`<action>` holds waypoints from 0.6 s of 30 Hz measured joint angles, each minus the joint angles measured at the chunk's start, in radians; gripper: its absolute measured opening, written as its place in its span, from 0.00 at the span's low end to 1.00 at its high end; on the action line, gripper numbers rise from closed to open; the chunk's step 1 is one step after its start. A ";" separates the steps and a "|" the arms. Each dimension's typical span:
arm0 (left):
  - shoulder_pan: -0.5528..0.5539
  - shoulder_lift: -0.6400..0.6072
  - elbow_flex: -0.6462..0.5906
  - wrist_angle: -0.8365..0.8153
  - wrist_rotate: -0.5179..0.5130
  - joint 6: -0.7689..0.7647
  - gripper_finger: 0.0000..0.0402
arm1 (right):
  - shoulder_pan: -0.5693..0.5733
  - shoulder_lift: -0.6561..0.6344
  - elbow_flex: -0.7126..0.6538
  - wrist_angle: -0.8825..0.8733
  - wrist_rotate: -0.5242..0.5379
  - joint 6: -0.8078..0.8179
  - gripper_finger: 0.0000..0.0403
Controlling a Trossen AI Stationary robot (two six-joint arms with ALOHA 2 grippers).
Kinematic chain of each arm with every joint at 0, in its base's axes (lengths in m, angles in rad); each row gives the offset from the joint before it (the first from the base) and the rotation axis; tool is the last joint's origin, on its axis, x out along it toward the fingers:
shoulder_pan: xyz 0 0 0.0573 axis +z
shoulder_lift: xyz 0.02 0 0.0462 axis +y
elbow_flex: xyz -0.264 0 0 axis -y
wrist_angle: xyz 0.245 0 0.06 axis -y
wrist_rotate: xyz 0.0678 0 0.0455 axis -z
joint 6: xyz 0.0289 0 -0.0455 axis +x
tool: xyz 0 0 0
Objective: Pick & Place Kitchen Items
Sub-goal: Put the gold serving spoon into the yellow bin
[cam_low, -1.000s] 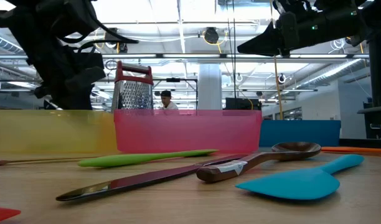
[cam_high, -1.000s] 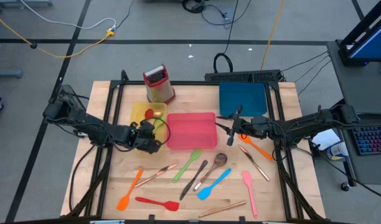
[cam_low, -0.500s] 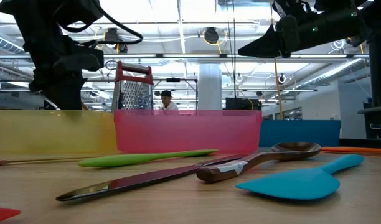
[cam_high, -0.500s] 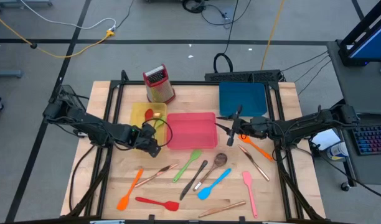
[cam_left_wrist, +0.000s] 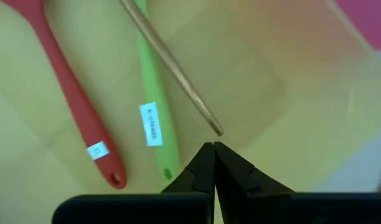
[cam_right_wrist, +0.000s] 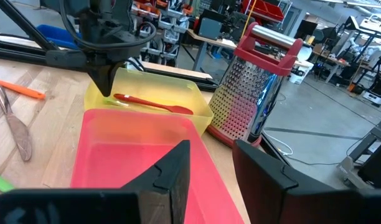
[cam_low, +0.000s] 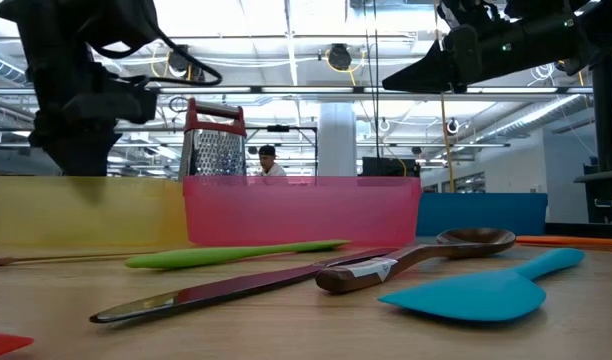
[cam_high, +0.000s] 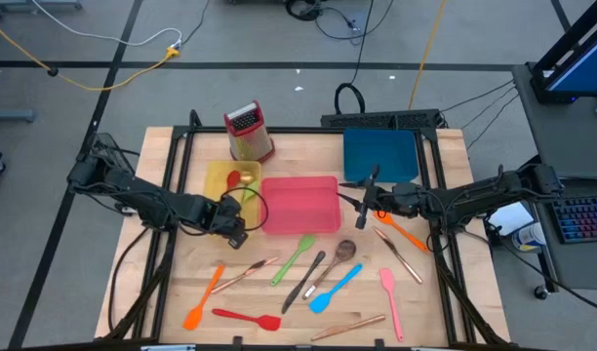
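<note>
The yellow tray (cam_high: 218, 175) holds a red utensil (cam_left_wrist: 72, 93), a green one (cam_left_wrist: 154, 118) and a thin copper-coloured stick (cam_left_wrist: 172, 68), all lying on its floor. My left gripper (cam_left_wrist: 213, 147) points down over the tray's near right corner (cam_high: 242, 216), shut with nothing between its fingers. My right gripper (cam_right_wrist: 210, 167) hangs open and level above the gap between the pink tray (cam_high: 298, 205) and the blue tray (cam_high: 379, 156). More utensils lie on the near table: a green spatula (cam_high: 294, 258), a dark knife (cam_high: 306, 281), a wooden spoon (cam_high: 339, 255) and a blue spatula (cam_high: 335, 288).
A red-topped metal grater (cam_high: 248, 132) stands behind the yellow tray. Orange (cam_high: 203, 297), red (cam_high: 245, 317) and pink (cam_high: 389, 302) spatulas lie near the front edge. An orange utensil (cam_high: 404, 232) and copper cutlery (cam_high: 401, 253) lie below the right arm.
My left gripper has tipped to point more steeply down and has shifted a little toward the table's near edge, still over the yellow tray. The utensils in the tray and on the table have stayed where they were.
</note>
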State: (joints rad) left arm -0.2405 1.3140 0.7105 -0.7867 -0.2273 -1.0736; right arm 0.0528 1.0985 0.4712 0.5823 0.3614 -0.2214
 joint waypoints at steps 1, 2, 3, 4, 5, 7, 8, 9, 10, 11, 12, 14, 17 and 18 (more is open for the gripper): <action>0.000 0.000 0.000 -0.006 -0.002 -0.002 0.01 | 0.000 0.000 0.000 0.000 0.000 0.000 0.28; 0.000 0.000 0.000 -0.013 -0.007 -0.002 0.02 | 0.000 0.000 0.000 0.000 0.000 0.000 0.28; 0.000 0.000 0.000 -0.017 -0.013 -0.003 0.03 | 0.000 0.000 0.000 0.000 0.000 0.000 0.28; 0.000 0.000 0.000 -0.020 -0.020 -0.004 0.03 | 0.000 0.000 0.000 0.000 0.000 0.000 0.28; 0.000 0.000 0.000 -0.023 -0.030 -0.004 0.04 | 0.000 0.000 0.000 0.000 0.000 0.000 0.28; 0.000 0.000 0.000 -0.029 -0.048 -0.005 0.04 | 0.000 0.000 0.000 0.000 0.000 0.000 0.28; 0.000 0.000 0.000 -0.033 -0.055 -0.005 0.03 | 0.000 0.000 0.000 0.000 0.000 0.000 0.28; 0.000 -0.003 0.000 -0.040 -0.059 -0.005 0.02 | 0.000 0.000 0.000 0.000 0.000 0.000 0.28; 0.000 -0.006 0.000 -0.042 -0.062 -0.005 0.01 | 0.000 0.000 0.000 0.000 0.000 0.000 0.28; 0.000 -0.007 0.000 -0.042 -0.064 -0.008 0.01 | 0.000 0.000 0.000 0.000 0.000 0.000 0.28; 0.000 -0.007 0.000 -0.040 -0.072 -0.011 0.01 | 0.000 0.000 0.000 0.000 0.000 0.000 0.28; 0.000 -0.011 0.000 -0.031 -0.107 -0.013 0.02 | 0.000 0.000 0.000 0.000 0.000 0.000 0.28; 0.003 -0.015 0.000 0.004 -0.178 0.009 0.02 | 0.000 0.000 0.000 0.000 0.000 0.000 0.28; 0.005 -0.014 0.000 0.020 -0.194 0.028 0.02 | 0.000 0.000 0.000 0.000 0.000 0.000 0.28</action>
State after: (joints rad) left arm -0.2358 1.2995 0.7105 -0.7666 -0.4213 -1.0452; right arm 0.0532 1.0985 0.4712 0.5827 0.3611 -0.2212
